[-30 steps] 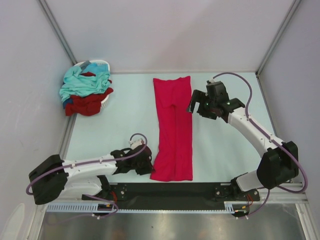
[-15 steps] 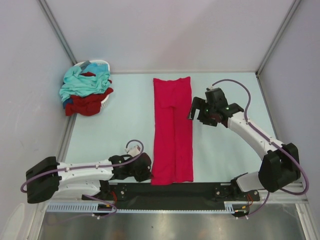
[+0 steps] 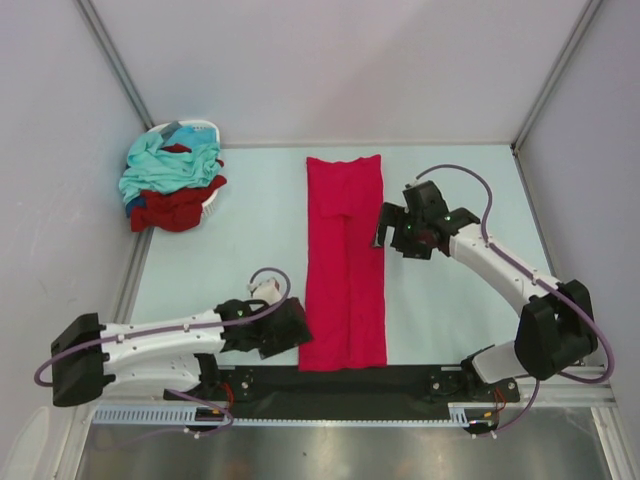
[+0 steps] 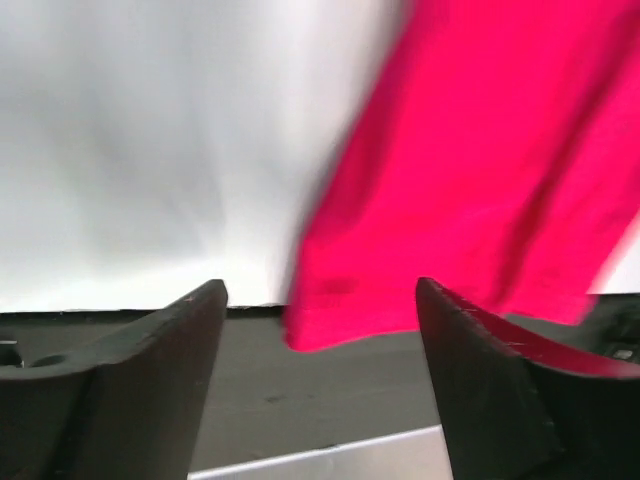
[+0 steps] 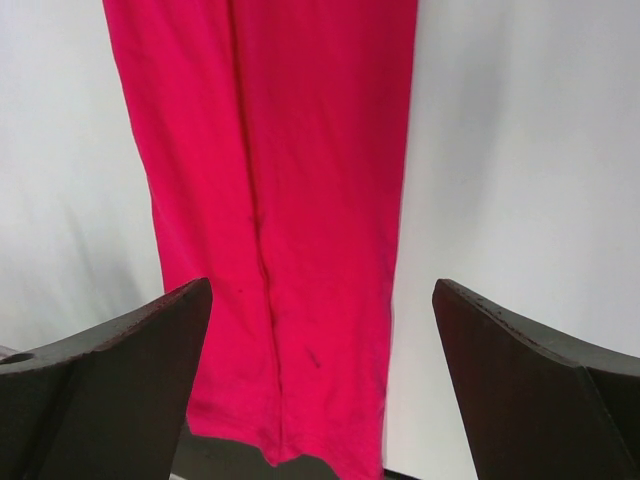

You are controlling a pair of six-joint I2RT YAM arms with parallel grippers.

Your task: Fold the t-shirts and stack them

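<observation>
Crimson-pink t-shirt [image 3: 345, 265] laid as a long strip down the desk [image 3: 240, 260].
The left gripper [image 3: 295, 330] is held open, empty, at its near-left corner; the right gripper [image 3: 382, 226] is spread wide, empty, at its right edge.

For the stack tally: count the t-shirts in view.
At least 4: a crimson-pink shirt laid mid-table, a teal shirt, a maroon shirt and a blue shirt heaped on the white basket; more may be hidden beneath.

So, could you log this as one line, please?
pink t-shirt: flat strip | left gripper: open, near corner | right gripper: open, by right edge
</observation>
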